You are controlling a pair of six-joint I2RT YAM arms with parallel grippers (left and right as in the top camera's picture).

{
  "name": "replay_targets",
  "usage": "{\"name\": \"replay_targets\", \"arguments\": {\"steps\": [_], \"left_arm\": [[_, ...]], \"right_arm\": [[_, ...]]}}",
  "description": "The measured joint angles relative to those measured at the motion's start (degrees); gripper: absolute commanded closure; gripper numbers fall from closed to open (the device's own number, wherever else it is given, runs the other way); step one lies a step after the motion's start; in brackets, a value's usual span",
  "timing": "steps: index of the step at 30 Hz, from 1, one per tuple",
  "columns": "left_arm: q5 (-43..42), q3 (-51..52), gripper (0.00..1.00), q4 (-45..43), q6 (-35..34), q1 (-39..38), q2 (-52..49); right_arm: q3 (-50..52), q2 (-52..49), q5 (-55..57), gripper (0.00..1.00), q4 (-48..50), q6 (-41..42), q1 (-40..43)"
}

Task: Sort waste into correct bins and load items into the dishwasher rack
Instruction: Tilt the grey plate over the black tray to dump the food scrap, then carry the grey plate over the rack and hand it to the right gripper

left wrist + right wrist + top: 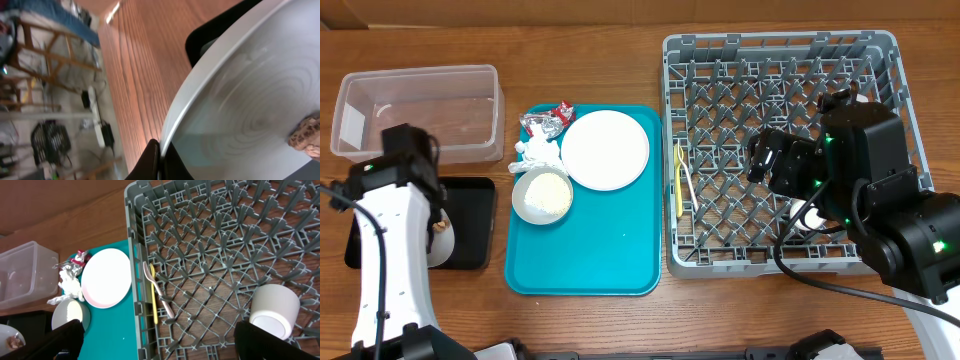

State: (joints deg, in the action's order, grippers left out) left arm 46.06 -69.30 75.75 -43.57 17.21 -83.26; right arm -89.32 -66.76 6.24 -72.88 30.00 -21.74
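My left gripper (161, 162) is shut on the rim of the greyish-white plate (250, 115), tilted over the black tray (470, 225). A brown food scrap (306, 137) lies on that plate. My right gripper (160, 347) is open and empty above the grey dishwasher rack (880, 60). In the rack lie the yellow spoon (153, 305), the pale fork (161, 294) and the small white cup (272, 307). The teal tray (590, 260) holds the pink plate (605, 150), the bowl (542, 196) with rice, the foil wrapper (550, 121) and the white napkin (535, 152).
The clear plastic tub (415, 110) stands at the back left, behind the black tray. The teal tray sits between the bins and the rack. The left arm (390, 250) reaches over the table's front left.
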Motion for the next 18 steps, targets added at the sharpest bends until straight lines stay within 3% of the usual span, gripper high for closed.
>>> {"name": "replay_targets", "arguments": {"steps": [7, 18], "left_arm": [[4.22, -1.7, 0.96, 2.12, -1.05, -3.37, -0.02], [4.22, -2.14, 0.96, 2.8, -0.87, -4.9, -0.13]], "right_arm": [[0.0, 0.0, 0.02, 0.0, 0.2, 0.0, 0.0], [0.0, 0.0, 0.0, 0.0, 0.2, 0.0, 0.0]]}}
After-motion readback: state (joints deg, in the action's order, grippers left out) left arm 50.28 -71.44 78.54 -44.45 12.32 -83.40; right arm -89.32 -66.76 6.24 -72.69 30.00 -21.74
